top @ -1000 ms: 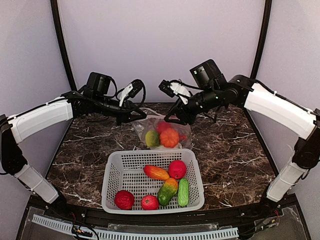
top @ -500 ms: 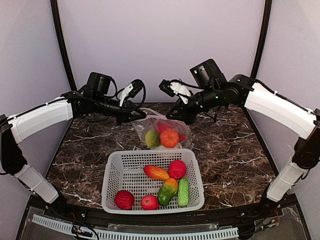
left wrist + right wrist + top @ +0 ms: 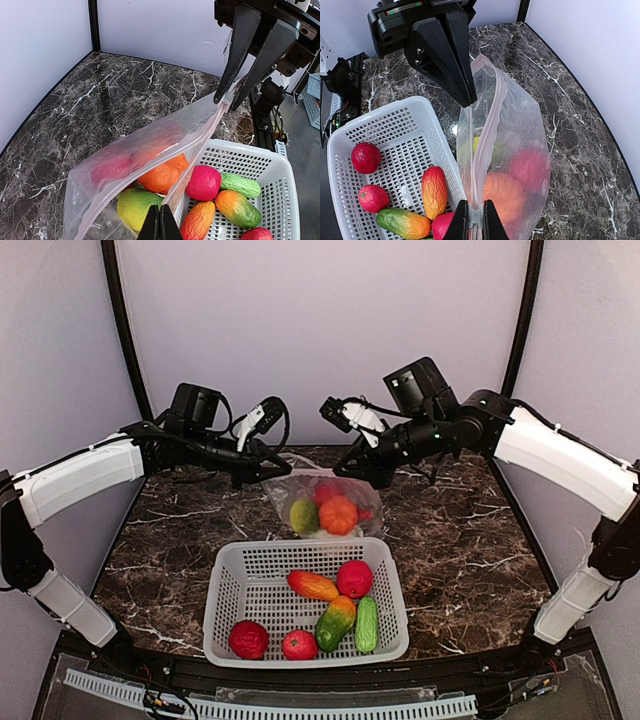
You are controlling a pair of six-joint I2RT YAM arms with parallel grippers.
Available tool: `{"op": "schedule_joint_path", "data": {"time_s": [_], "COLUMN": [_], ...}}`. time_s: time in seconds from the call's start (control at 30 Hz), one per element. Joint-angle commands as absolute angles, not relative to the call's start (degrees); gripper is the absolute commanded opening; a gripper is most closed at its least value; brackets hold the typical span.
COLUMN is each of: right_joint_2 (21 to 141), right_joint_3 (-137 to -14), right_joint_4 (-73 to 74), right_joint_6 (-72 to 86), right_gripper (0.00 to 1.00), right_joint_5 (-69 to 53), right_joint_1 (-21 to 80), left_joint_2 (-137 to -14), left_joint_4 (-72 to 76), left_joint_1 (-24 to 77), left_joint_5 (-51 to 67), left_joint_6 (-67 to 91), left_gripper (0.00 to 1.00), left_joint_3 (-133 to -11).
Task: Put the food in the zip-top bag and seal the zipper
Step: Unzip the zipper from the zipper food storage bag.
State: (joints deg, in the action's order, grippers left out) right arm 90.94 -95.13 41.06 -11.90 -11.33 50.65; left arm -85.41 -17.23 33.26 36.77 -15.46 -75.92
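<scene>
The zip-top bag [image 3: 325, 502] is stretched between the jaws of the left gripper [image 3: 265, 472] and right gripper [image 3: 352, 475], blocking the far middle. The basket [image 3: 222, 580] stands just in front of it. Open surface [image 3: 470, 540] lies on both sides, past the 2 arms.

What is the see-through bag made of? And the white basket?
The zip-top bag looks like thin clear plastic: it crinkles and the food shows through. The basket seems hard white plastic, moulded with rows of little slots.
</scene>
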Motion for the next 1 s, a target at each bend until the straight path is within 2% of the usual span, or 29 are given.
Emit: {"op": "schedule_joint_path", "data": {"time_s": [0.0, 0.33, 0.4, 0.5, 0.57, 0.97], "right_joint_2": [87.4, 87.7, 87.4, 86.2, 85.6, 86.9], "right_joint_3": [-94.2, -94.4, -94.4, -93.7, -92.9, -92.3], "right_joint_4": [43.4, 43.4, 43.0, 41.5, 40.6, 39.2], "right_joint_6": [-11.2, -11.2, -10.9, -10.1, -9.7, -8.5], "right_gripper": [0.00, 0.01, 0.12, 0.38, 0.46, 0.47], "right_joint_5": [-9.5, -10.2, -11.3, -12.9, -13.3, -15.7], "right_joint_1": [50.6, 50.7, 50.7, 50.5, 50.4, 50.1], "left_joint_2": [-83.4, -83.9, -83.7, -83.4, -83.5, -83.8], "left_joint_4": [-20.8, -20.6, -20.5, -19.6, -19.1, -18.5], "left_joint_1": [30.6, 30.1, 30.1, 30.1, 30.2, 30.2], "left_joint_5": [31.3, 33.3, 33.9, 36.3, 38.2, 40.8], "left_joint_6": [-16.6, -16.2, -16.5, -16.2, -15.8, -15.2], "left_gripper": [0.01, 0.01, 0.01, 0.01, 0.01, 0.01], "left_joint_3": [-76.5, -76.5, -76.4, -75.7, -75.6, -75.5]}}
